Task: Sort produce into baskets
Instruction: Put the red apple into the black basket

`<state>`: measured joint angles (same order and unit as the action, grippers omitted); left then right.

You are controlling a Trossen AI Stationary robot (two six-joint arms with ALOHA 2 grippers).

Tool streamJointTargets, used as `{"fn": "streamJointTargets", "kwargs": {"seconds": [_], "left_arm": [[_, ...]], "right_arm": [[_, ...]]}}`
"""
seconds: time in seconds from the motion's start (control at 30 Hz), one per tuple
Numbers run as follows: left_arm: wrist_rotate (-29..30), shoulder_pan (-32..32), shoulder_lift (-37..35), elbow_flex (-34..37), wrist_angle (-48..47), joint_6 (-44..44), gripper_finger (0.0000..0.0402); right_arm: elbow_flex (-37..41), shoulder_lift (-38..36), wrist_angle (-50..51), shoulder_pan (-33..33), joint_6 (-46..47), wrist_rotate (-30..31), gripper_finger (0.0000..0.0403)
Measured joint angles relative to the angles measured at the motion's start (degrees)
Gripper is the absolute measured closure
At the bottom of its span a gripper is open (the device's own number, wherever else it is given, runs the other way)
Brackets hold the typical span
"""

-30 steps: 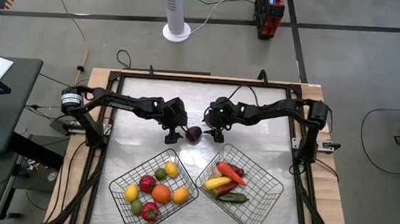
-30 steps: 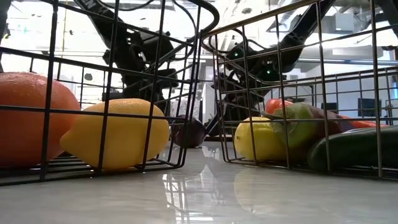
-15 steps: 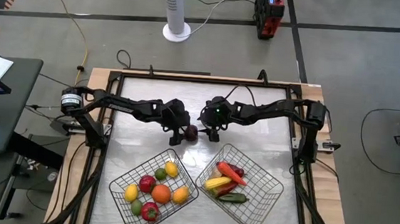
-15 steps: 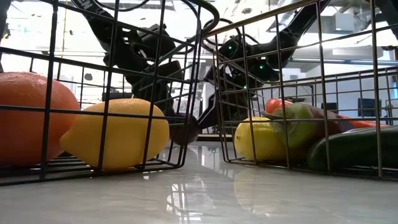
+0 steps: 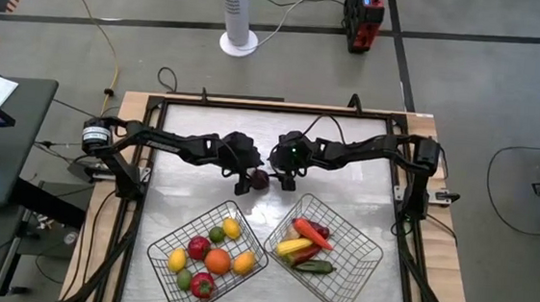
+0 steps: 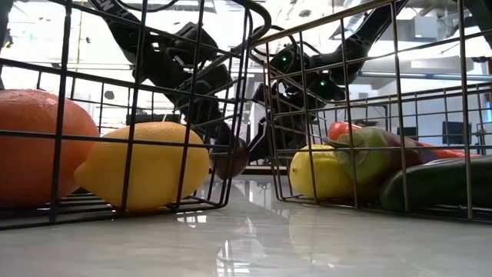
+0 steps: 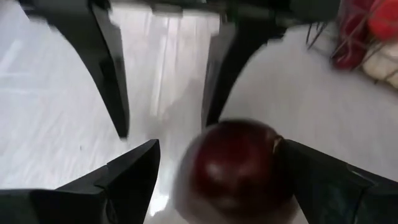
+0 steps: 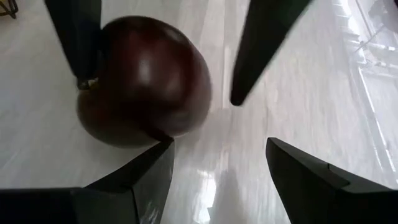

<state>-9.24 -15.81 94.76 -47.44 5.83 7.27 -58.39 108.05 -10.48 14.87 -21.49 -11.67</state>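
A dark purple round fruit (image 5: 260, 179) lies on the white table between the two arms, beyond the two wire baskets. My left gripper (image 5: 247, 181) is open, slanting down from the table's left, with the fruit (image 7: 236, 168) between its fingers. My right gripper (image 5: 287, 180) is open too and slants down from the right. Its fingertips (image 8: 163, 149) stand just short of the fruit (image 8: 143, 81). The left basket (image 5: 154, 250) holds round red, orange, yellow and green produce. The right basket (image 5: 378, 246) holds long pieces. My left gripper has the fruit between its open fingers. The fruit's stem side (image 7: 277, 144) lies against the inner face of one finger (image 7: 311, 168), and the other finger (image 7: 134, 171) stands apart from it. The fruit rests on the table. My right gripper: whether its nearer fingertip touches the fruit, I cannot tell.
The two baskets stand at an angle to each other near the table's front, their inner corners (image 5: 266, 230) close together just before the fruit. A black frame (image 5: 254, 106) runs around the table. Bare tabletop (image 5: 252, 130) lies behind the arms.
My left gripper has tipped and its fingers have come toward the table's right, around the purple fruit. My right gripper has come a little toward the left, nearer the fruit. The fruit has stayed at about the same spot. Neither gripper has changed its opening.
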Motion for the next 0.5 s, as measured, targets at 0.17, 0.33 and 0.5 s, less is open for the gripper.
{"fn": "streamJointTargets", "kwargs": {"seconds": [0.17,0.33,0.5], "left_arm": [[0.25,-0.07,-0.07,-0.04,1.49,0.52,0.0085],[0.74,-0.09,-0.07,-0.04,1.33,1.68,0.0085],[3.96,-0.19,-1.55,-0.04,0.11,4.13,0.0085]], "right_arm": [[0.00,0.00,-0.33,-0.15,-0.86,1.22,0.0117],[-1.95,-0.07,1.52,-0.13,-1.14,1.28,0.0117],[-5.53,-0.26,9.70,0.09,-2.31,1.88,0.0117]]}}
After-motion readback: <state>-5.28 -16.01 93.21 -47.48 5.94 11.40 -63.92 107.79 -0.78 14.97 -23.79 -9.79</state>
